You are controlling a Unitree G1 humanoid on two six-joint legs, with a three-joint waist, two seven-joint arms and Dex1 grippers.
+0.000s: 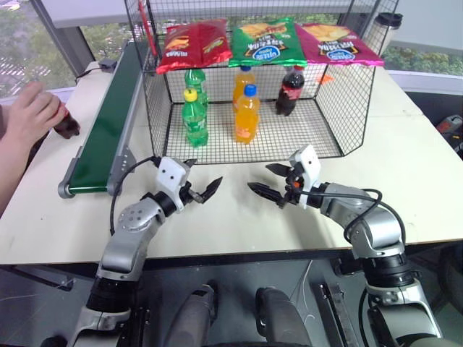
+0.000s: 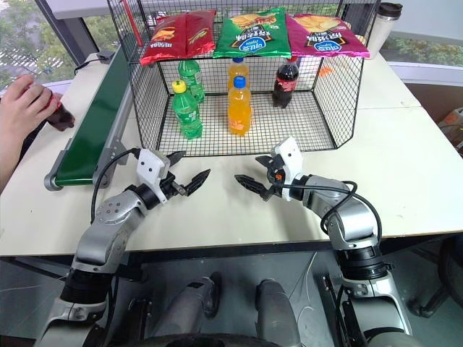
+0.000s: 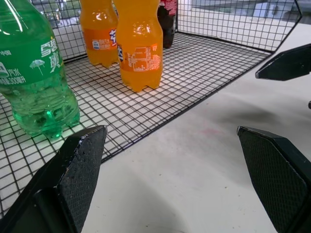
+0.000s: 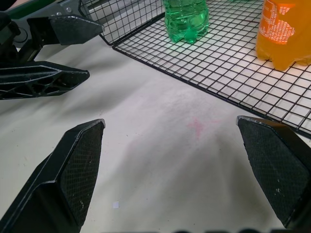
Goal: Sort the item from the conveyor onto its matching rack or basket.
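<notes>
A person's hand [image 1: 29,112] at the far left holds the item [image 1: 67,127], a small dark cola bottle with a red label, just left of the conveyor [image 1: 108,123]. The dark-green belt runs along the left side of the black wire rack [image 1: 347,108]. Both grippers hover low over the table in front of the rack's open side. My left gripper [image 1: 203,176] is open with nothing between its fingers and points right. Facing it, my right gripper [image 1: 261,178] is open with nothing between its fingers. The left wrist view looks into the rack between that gripper's fingers [image 3: 77,165].
Inside the rack stand two green bottles [image 1: 194,116], two orange bottles [image 1: 247,114] and a cola bottle [image 1: 289,90]. Three crisp bags [image 1: 264,42] lie on its mesh top. A lidded cup [image 2: 385,25] stands at the back right. The table's front edge [image 1: 217,249] is near the arms.
</notes>
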